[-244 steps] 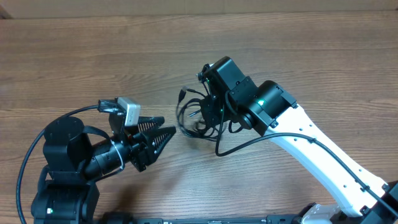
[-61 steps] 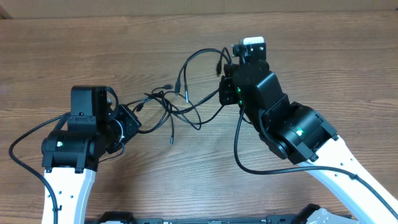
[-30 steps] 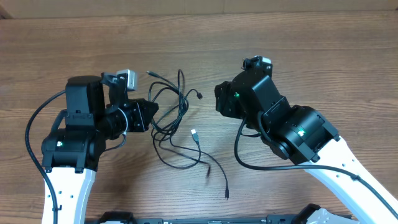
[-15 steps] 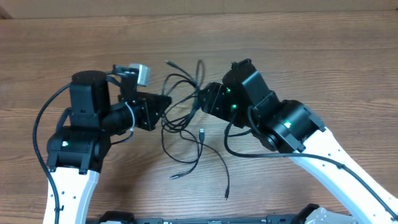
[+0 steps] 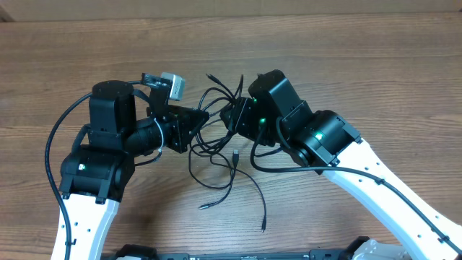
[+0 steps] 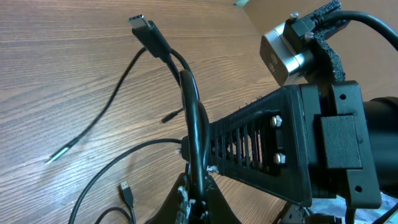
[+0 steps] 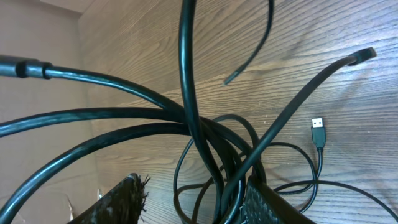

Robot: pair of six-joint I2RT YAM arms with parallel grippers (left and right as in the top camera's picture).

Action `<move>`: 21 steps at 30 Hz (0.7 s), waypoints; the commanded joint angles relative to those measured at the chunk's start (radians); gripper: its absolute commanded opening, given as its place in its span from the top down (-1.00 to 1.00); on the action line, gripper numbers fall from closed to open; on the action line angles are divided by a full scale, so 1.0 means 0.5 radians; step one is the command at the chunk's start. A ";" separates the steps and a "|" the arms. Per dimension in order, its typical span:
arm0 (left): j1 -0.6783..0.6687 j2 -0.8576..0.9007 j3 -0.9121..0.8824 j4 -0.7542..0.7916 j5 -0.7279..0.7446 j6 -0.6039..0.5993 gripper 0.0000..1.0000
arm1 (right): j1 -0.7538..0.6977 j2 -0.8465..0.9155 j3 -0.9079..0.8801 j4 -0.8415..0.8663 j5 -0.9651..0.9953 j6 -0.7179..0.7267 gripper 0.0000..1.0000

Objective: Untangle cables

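Observation:
The cables [image 5: 214, 128] are thin black cords bunched in a tangle between the two arms, with loose plug ends trailing toward the near edge. My left gripper [image 5: 202, 117] is shut on one cable [image 6: 193, 118], which rises from its jaws to a flat plug [image 6: 142, 26]. My right gripper [image 5: 229, 115] faces it from the right, almost touching. In the right wrist view its jaws [image 7: 196, 208] stand open around several strands [image 7: 186, 93], which lie close against the right finger [image 7: 273, 205]; the left finger [image 7: 121, 199] is apart from them.
A loose USB plug [image 5: 237, 153] lies on the wooden table [image 5: 375, 65] just below the grippers. Two cable tips [image 5: 204, 206] [image 5: 263, 227] trail toward the near edge. Thicker arm cables loop beside each arm.
Both grippers have come together over the tangle; the left carried its cable to the right, the right turned nearly in place. The right jaws have opened.

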 commanded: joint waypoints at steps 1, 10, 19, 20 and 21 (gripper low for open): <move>-0.006 -0.008 0.053 0.008 -0.069 0.049 0.92 | -0.004 0.035 0.004 -0.006 0.014 0.008 -0.01; -0.006 -0.008 0.053 -0.132 -0.567 0.197 0.92 | -0.005 0.035 0.004 0.046 0.124 -0.098 -0.01; -0.006 -0.015 0.053 -0.051 -0.551 0.201 0.91 | -0.003 0.073 0.003 -0.060 0.066 0.159 -0.04; -0.006 -0.021 0.053 -0.037 -0.551 0.195 0.92 | -0.003 0.080 0.003 -0.061 0.067 0.186 -0.04; -0.006 -0.029 0.053 -0.027 -0.552 0.185 0.91 | -0.003 0.088 0.003 -0.056 0.072 0.223 -0.04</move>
